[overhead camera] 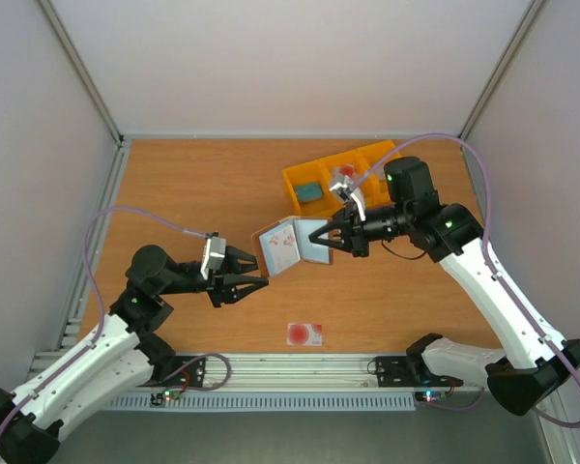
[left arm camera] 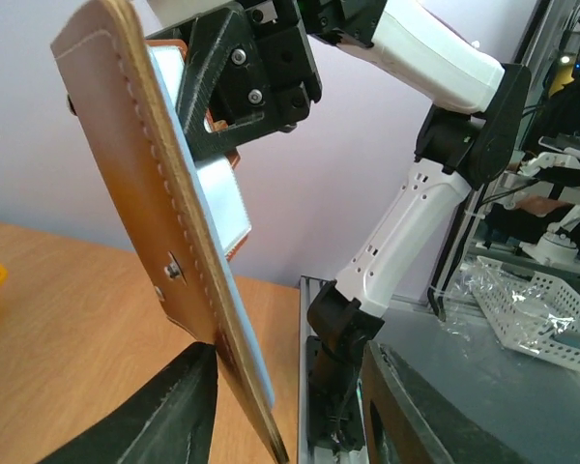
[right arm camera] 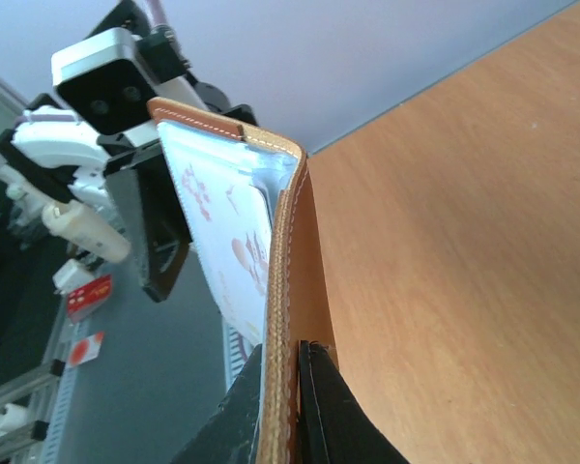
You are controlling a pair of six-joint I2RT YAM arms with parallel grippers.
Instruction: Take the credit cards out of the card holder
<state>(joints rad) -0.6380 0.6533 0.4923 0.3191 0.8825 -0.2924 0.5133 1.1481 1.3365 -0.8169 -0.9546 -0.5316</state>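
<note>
The brown leather card holder [overhead camera: 309, 253] hangs open above the table's middle. My right gripper [overhead camera: 321, 235] is shut on its right edge, with the leather pinched between the fingers [right arm camera: 292, 362]. A whitish credit card [right arm camera: 227, 232] with red marks sits against the pale inner lining. My left gripper [overhead camera: 261, 268] stands open at the holder's lower left edge. In the left wrist view the brown flap [left arm camera: 145, 222] reaches down between its fingers, against the left finger [left arm camera: 169, 416] and well apart from the right one. Another credit card [overhead camera: 304, 334], pale with a red round spot, lies flat near the table's front edge.
A yellow three-part bin [overhead camera: 304, 174] stands at the back right, holding a blue-green item [overhead camera: 308, 191] and a small whitish and red object [overhead camera: 344, 177]. A metal rail [overhead camera: 300, 369] runs along the near table edge between the arm bases. Grey walls enclose three sides.
</note>
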